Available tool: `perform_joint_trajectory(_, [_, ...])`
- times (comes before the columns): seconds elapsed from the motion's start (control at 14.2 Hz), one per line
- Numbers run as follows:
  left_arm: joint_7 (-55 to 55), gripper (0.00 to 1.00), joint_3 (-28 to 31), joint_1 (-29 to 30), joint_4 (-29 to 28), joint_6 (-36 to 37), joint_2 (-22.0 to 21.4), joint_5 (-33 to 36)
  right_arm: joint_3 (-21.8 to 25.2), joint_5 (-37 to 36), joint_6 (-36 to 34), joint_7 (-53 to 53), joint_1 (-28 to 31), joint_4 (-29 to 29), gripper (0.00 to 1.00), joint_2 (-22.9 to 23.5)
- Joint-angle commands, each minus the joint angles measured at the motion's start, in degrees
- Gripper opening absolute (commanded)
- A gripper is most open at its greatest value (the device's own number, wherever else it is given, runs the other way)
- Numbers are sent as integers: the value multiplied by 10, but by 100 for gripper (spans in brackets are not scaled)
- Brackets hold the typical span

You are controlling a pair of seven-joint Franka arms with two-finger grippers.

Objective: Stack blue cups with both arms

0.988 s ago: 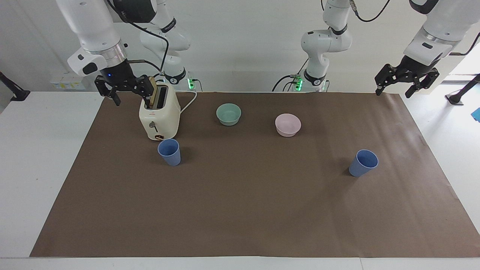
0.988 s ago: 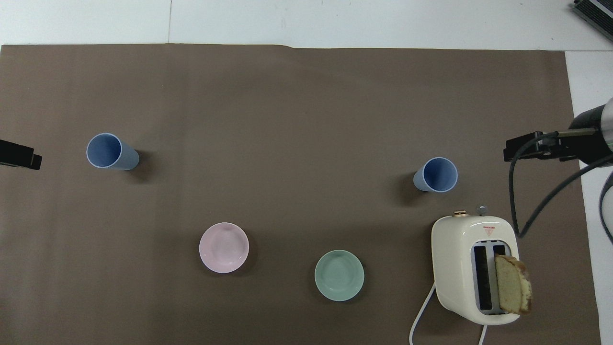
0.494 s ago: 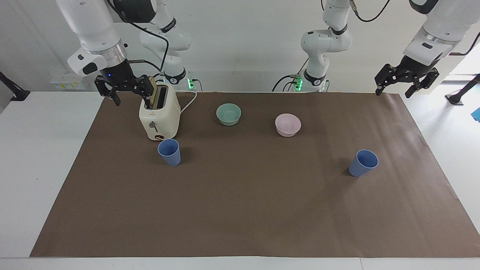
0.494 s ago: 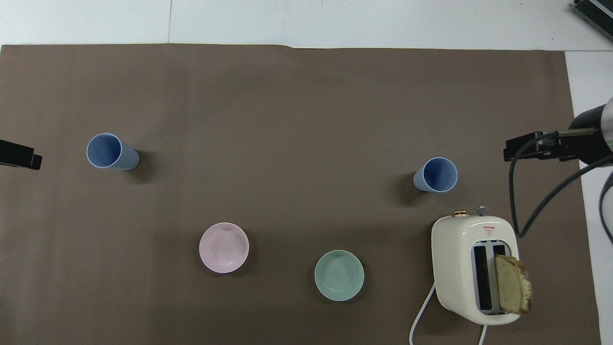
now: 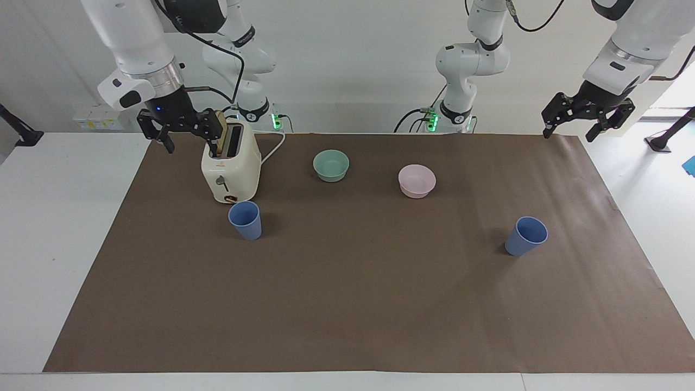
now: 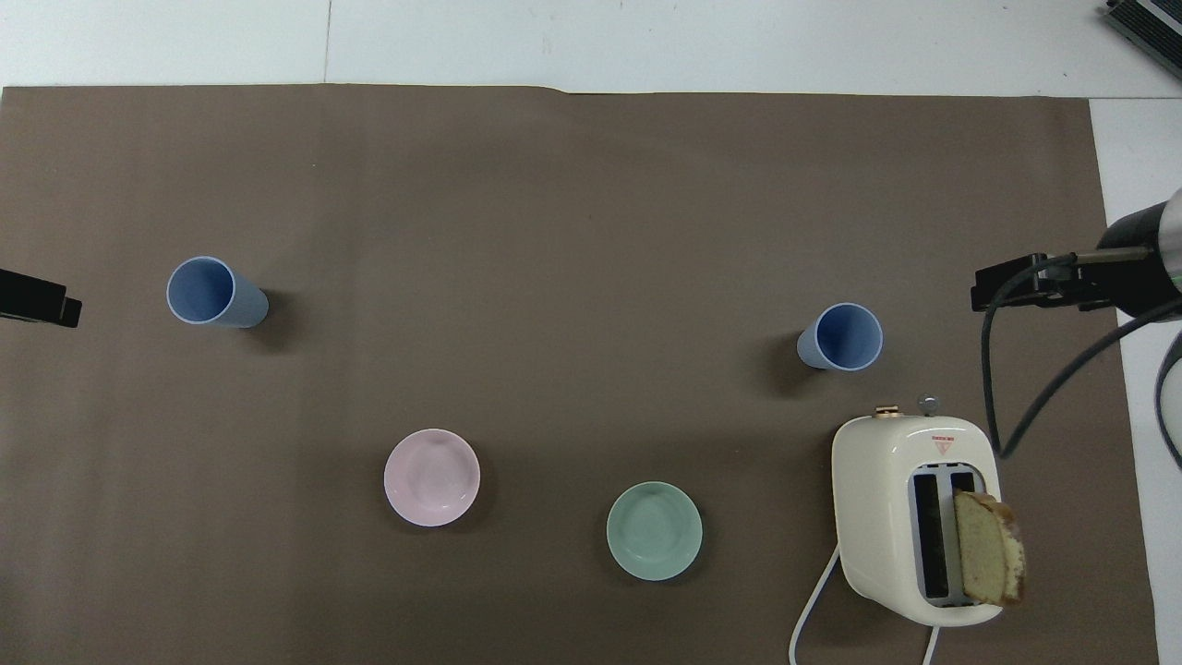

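Two blue cups stand upright and far apart on the brown paper. One blue cup (image 5: pixel 245 220) (image 6: pixel 840 337) is just farther from the robots than the toaster, at the right arm's end. The other blue cup (image 5: pixel 526 236) (image 6: pixel 217 294) stands toward the left arm's end. My right gripper (image 5: pixel 184 133) (image 6: pixel 1016 286) hangs open and empty beside the toaster's top. My left gripper (image 5: pixel 570 130) (image 6: pixel 42 303) hangs open and empty over the paper's corner nearest the left arm. Neither gripper touches a cup.
A cream toaster (image 5: pixel 231 168) (image 6: pixel 914 517) holds a slice of bread (image 6: pixel 988 559) in one slot, with its white cord trailing toward the robots. A teal bowl (image 5: pixel 331 164) (image 6: pixel 654 531) and a pink bowl (image 5: pixel 416 180) (image 6: pixel 431 477) sit nearer to the robots than the cups.
Both grippers have stayed still. Nothing on the table has moved.
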State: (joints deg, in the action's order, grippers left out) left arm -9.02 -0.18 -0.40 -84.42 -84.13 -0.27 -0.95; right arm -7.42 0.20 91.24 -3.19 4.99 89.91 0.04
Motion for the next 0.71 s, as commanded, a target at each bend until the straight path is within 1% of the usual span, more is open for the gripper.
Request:
perform_joint_trajectory(0.0, [-1, 100, 3, -5, -16, -4, -15, 1, -6, 1, 10, 13, 11, 16, 100, -14])
perform_joint_trajectory(0.42, [0, 100, 1, -5, -18, -8, -15, 1, -6, 1, 10, 13, 11, 17, 100, -14])
perform_joint_trajectory(0.63, [0, 100, 1, -4, -20, -21, -15, 0, -6, 1, 10, 13, 11, 17, 100, -14])
